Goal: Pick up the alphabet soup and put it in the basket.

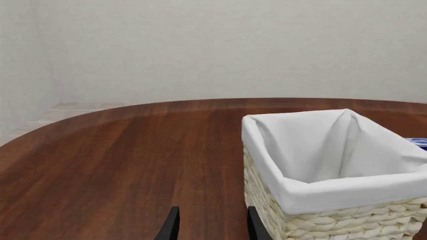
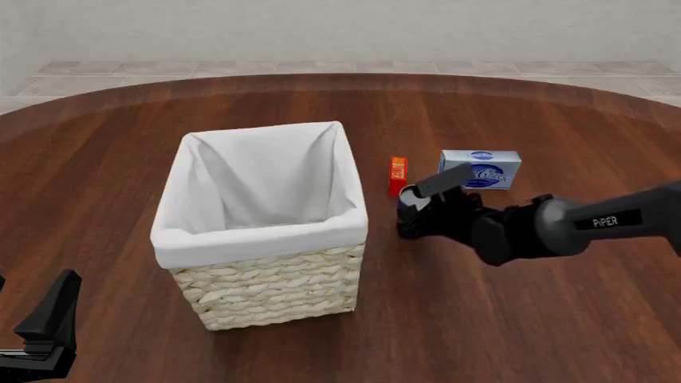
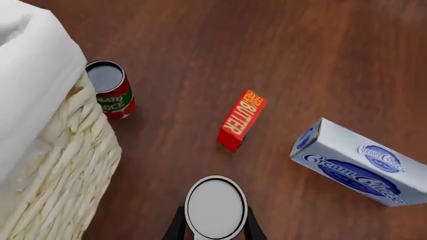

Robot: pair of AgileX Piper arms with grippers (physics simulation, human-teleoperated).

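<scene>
The alphabet soup can (image 3: pixel 215 206) shows its silvery-grey top in the right wrist view, held between the two fingers of my right gripper (image 3: pixel 215 220). In the front view the gripper (image 2: pixel 413 214) hides most of the can (image 2: pixel 411 199), just right of the basket. I cannot tell whether the can is off the table. The basket (image 2: pixel 266 287) is pale wicker with a white cloth lining and stands left of centre. It also shows in the left wrist view (image 1: pixel 333 220) and the right wrist view (image 3: pixel 60 165). My left gripper (image 1: pixel 212 212) is open and empty at the near left (image 2: pixel 43 327).
A red-orange butter box (image 2: pixel 398 174) (image 3: pixel 240 120) and a blue-and-white cream cheese box (image 2: pixel 481 168) (image 3: pixel 353 162) lie just beyond the right gripper. A tomato sauce can (image 3: pixel 112 90) stands against the basket's far side. The brown table's far edge (image 2: pixel 340 77) curves across the back.
</scene>
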